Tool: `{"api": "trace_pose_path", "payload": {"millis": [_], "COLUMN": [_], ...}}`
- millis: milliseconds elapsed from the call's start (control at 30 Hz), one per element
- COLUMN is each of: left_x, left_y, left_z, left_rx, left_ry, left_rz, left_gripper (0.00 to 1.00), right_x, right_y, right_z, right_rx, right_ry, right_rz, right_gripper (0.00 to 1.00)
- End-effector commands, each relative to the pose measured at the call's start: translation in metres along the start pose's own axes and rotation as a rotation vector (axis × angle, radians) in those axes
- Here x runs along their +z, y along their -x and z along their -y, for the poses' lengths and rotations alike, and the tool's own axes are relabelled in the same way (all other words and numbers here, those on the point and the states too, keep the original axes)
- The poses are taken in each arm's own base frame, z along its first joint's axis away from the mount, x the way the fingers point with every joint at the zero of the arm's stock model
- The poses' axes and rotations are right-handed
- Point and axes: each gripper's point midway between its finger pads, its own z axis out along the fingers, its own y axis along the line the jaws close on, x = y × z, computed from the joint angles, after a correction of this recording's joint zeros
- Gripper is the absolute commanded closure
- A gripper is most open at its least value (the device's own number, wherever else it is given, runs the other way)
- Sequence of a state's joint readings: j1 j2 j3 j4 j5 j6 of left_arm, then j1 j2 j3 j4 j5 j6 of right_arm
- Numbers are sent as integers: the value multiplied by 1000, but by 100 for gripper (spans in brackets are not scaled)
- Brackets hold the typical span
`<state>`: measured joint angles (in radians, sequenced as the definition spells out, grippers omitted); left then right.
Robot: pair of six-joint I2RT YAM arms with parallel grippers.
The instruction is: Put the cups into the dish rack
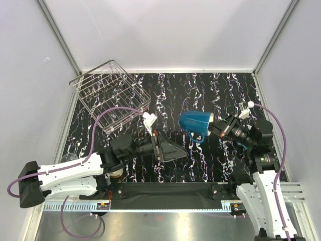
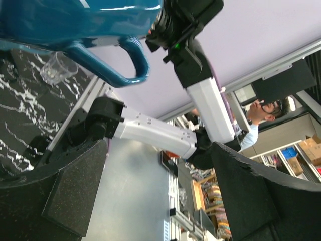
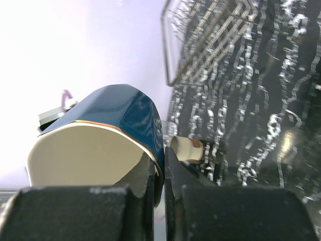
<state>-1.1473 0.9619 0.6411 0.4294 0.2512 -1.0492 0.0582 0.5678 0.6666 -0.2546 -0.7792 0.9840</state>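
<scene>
A dark blue cup (image 1: 194,123) with a cream inside (image 3: 85,155) and a handle (image 2: 128,63) hangs on its side above the table's middle. My right gripper (image 3: 164,168) is shut on its rim, one finger inside and one outside. My left gripper (image 1: 168,148) sits just left of and below this cup. Its fingers (image 2: 75,191) stand wide open with nothing between them. The silver wire dish rack (image 1: 110,93) stands at the far left with no cup visible in it. A clear glass cup (image 2: 59,68) stands on the table. A beige cup (image 3: 186,149) lies beyond my right fingers.
The table (image 1: 200,95) is black with white marbling, enclosed by white walls at the back and both sides. A purple cable (image 1: 113,110) loops over the left arm near the rack. A metal rail (image 1: 150,206) runs along the near edge.
</scene>
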Motion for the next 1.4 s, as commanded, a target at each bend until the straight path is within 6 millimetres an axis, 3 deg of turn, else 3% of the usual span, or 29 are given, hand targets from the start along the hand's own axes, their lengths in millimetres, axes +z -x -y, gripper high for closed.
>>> {"api": "trace_pose_path", "payload": {"millis": [0, 167, 267, 567, 967, 1133, 1200, 1233, 1300, 1367], "left_x": [-1, 8, 13, 34, 62, 65, 65, 65, 65, 67], "left_y": [25, 29, 36, 51, 55, 61, 62, 63, 64, 65], "left_z": [22, 28, 42, 64, 59, 61, 62, 63, 65, 65], "left_rx": [26, 7, -7, -22, -81, -96, -100, -102, -113, -121], "left_ry": [-79, -117, -167, -231, -225, -232, -235, -239, -250, -262], "left_rz": [128, 140, 152, 167, 147, 165, 169, 172, 173, 172], "left_gripper": [10, 10, 10, 15, 30, 41, 48, 57, 66, 72], "right_x": [-11, -14, -15, -16, -23, -26, -26, -26, -25, -26], "right_y": [6, 7, 8, 0, -7, -9, -10, -11, -12, -13], "right_z": [-55, -67, -71, -70, -75, -77, -76, -75, -74, -73], "right_rx": [-53, -57, -59, -67, -97, -111, -113, -111, -109, -112], "right_ry": [193, 241, 266, 296, 320, 315, 312, 310, 304, 305], "right_rz": [23, 26, 27, -4, -9, -13, -18, -22, -27, -32], "right_gripper": [100, 100, 100, 100, 100, 100, 100, 100, 100, 100]}}
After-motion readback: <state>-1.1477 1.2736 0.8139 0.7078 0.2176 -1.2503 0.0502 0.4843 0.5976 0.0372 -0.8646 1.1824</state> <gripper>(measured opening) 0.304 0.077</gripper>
